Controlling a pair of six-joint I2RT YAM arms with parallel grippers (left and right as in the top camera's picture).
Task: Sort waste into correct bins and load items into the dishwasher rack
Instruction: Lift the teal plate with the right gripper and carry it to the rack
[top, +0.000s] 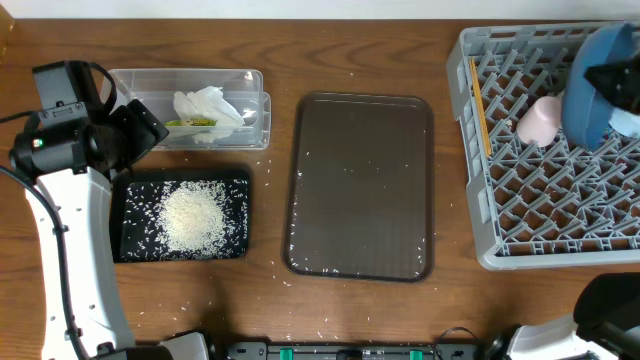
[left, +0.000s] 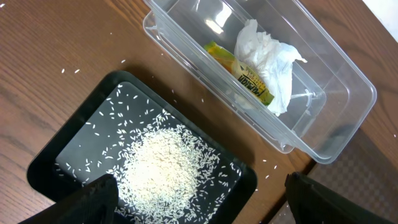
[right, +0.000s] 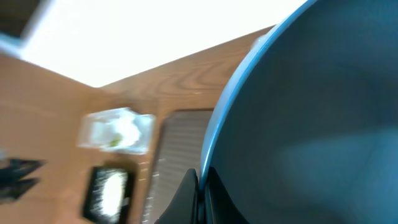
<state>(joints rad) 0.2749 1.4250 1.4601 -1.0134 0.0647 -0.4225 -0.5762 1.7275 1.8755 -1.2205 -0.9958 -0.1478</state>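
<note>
My right gripper (right: 200, 186) is shut on the rim of the dark-blue dish (right: 311, 124). It holds the dish tilted over the far right of the grey rack (top: 470, 200), as the overhead view shows (top: 592, 90). A pink cup (top: 540, 120) lies in the rack, and chopsticks (top: 478, 100) lie along its left wall. My left gripper (left: 205, 205) is open and empty above the black tray (left: 74, 143), which holds the rice heap (left: 165, 165). The clear tub (left: 336, 81) holds the white tissue (left: 267, 59) and the yellow-green wrapper (left: 249, 81).
A brown serving tray (top: 360, 180) lies in the middle of the wooden table with a few stray rice grains on it. More grains are scattered on the table around the black tray. A white object (top: 630, 120) shows at the rack's right edge, mostly hidden by the dish.
</note>
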